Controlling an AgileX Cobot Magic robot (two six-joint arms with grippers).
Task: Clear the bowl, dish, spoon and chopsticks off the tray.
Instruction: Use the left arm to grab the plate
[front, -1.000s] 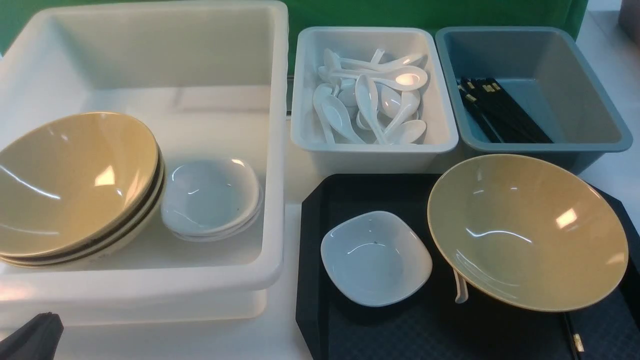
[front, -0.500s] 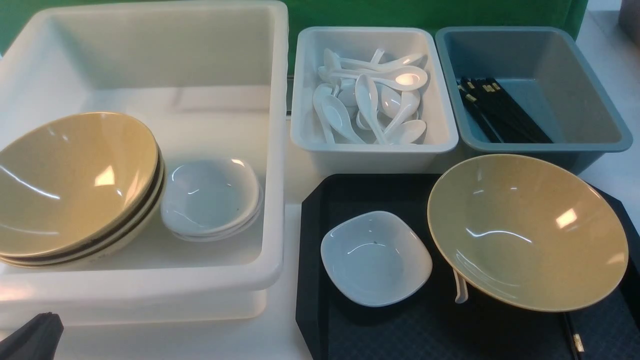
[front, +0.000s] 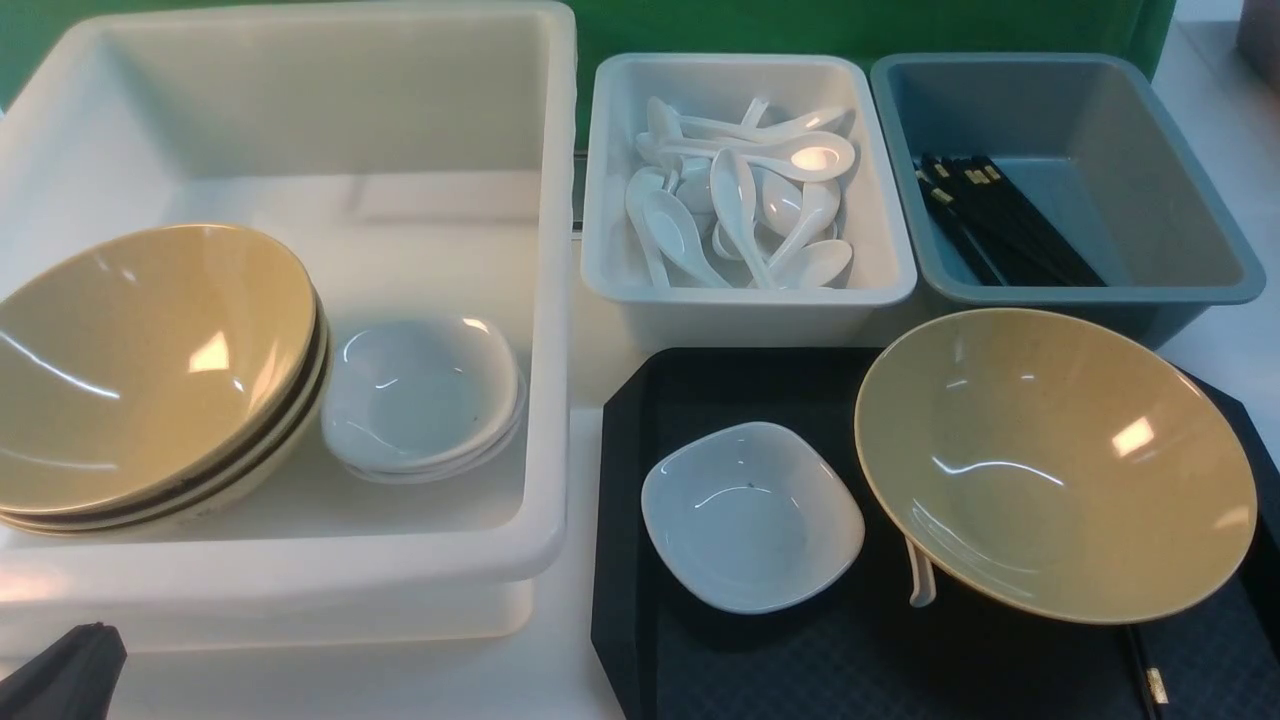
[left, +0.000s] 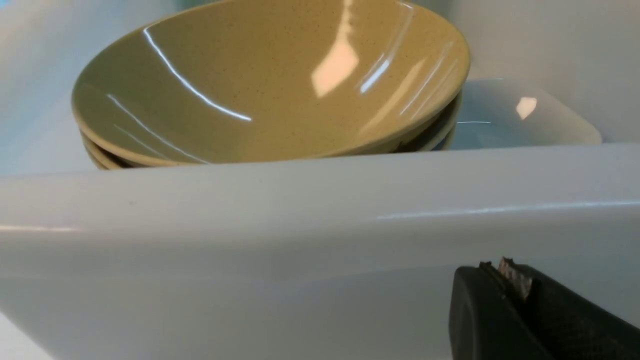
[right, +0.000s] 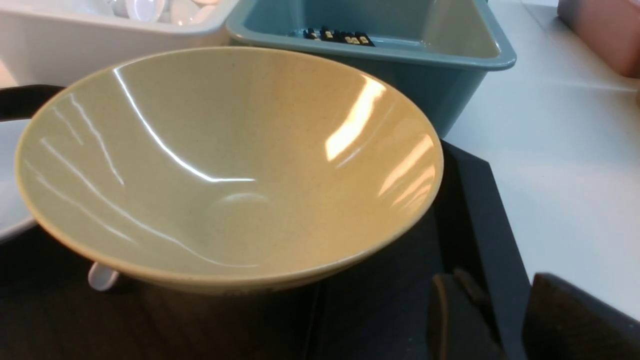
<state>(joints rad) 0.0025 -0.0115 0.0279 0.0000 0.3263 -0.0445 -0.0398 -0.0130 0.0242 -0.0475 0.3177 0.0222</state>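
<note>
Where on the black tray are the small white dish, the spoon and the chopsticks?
small glossy white rounded-square dish (front: 752, 515): front view, centre of its hollow.
glossy white soup spoon (front: 922, 585): front view, handle poking from under the tan bowl (front: 1055, 465).
thin black chopsticks (front: 1157, 686): front view, gold band.

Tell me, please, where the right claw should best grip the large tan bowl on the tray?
Probably grip the bowl by its thin flared rim on the near right side, pinching inside and under the lip. It is too wide to span; that edge stands above the tray, nearest the open right claw, while the spoon sticks out under the near left edge.
</note>
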